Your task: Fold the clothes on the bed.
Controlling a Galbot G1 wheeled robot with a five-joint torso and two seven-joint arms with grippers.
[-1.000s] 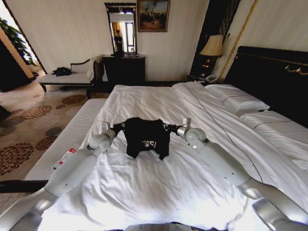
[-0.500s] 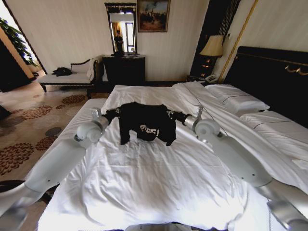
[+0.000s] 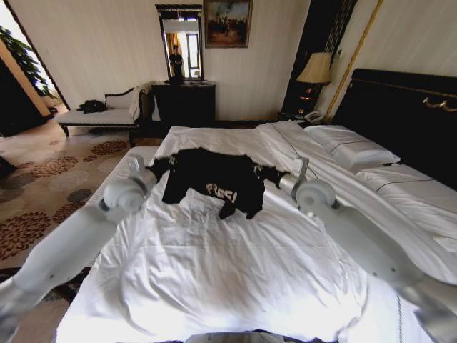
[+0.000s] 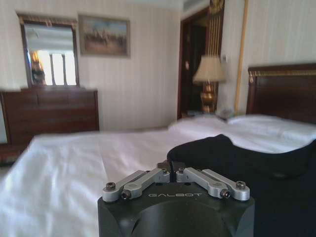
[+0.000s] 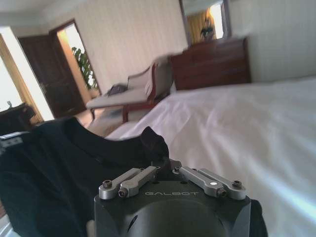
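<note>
Both arms have the black T-shirt [image 3: 214, 183] stretched out above the bed [image 3: 235, 271]. Left end effector [image 4: 171, 174] and right end effector [image 5: 165, 167] are each pinched closed on an edge. I'd keep tension even and lay it flat.

My two grippers, the left [image 3: 158, 168] and the right [image 3: 275, 176], are black with silver linkage bars; my arms are pale grey-white. The shirt [image 3: 214, 182] between them is black with white lettering. The bed [image 3: 235, 279] is white with a dark headboard [image 3: 400, 114]. At far left the carpet [image 3: 50, 186] is beige with brown floral medallions. The far dresser [image 3: 184, 103] is dark brown, the lampshade [image 3: 315, 68] cream.
</note>
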